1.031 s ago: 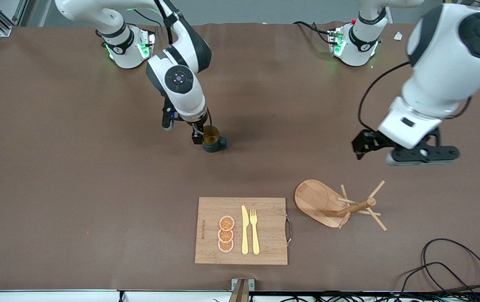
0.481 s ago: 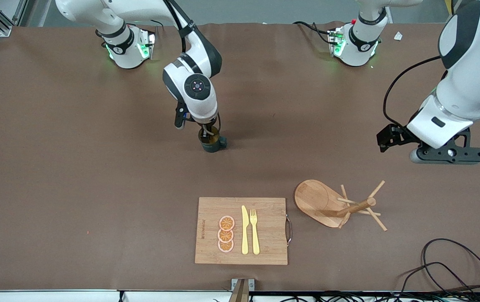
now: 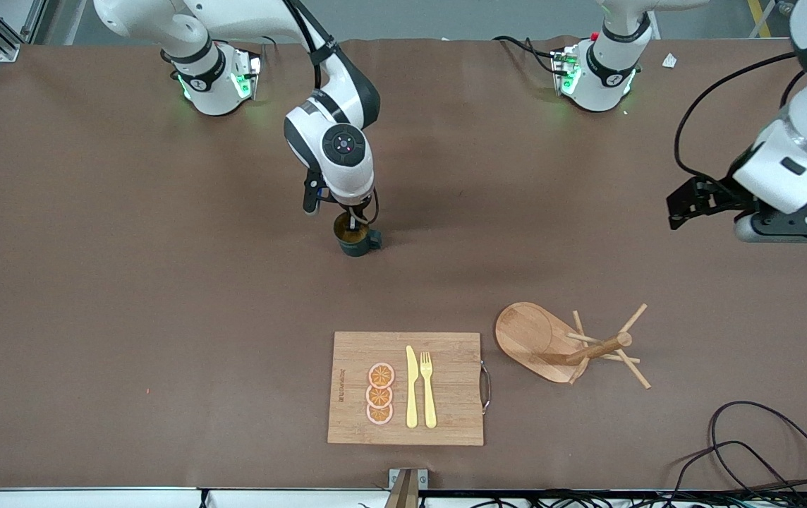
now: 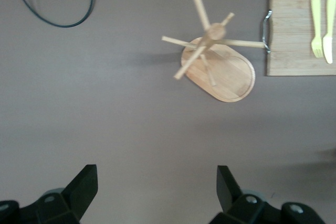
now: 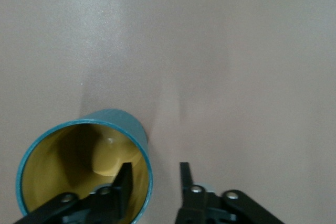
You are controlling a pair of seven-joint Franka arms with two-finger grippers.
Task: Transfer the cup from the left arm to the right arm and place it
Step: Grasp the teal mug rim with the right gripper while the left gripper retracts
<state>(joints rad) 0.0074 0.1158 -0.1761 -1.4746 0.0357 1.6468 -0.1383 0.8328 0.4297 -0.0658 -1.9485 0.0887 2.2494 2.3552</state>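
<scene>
The dark teal-green cup [image 3: 358, 241] stands upright on the brown table, midway along it, handle toward the left arm's end. In the right wrist view its tan-yellow inside [image 5: 68, 156] shows. My right gripper [image 3: 353, 224] is right over the cup and open: one finger [image 5: 124, 179] hangs inside the cup, the other is outside, and the rim wall lies between them with a gap. My left gripper [image 3: 798, 229] is up in the air at the left arm's end of the table. It is wide open and empty [image 4: 157, 192].
A wooden board [image 3: 347, 423] with a yellow knife, a fork and orange slices lies near the front edge. A wooden mug tree [image 3: 604, 346] on an oval base stands beside it and also shows in the left wrist view [image 4: 215, 51]. Black cables [image 3: 763, 444] lie in the front corner.
My left arm has drawn back toward its own end of the table. My right wrist has shifted over the cup. The cup has stayed in place on the table.
</scene>
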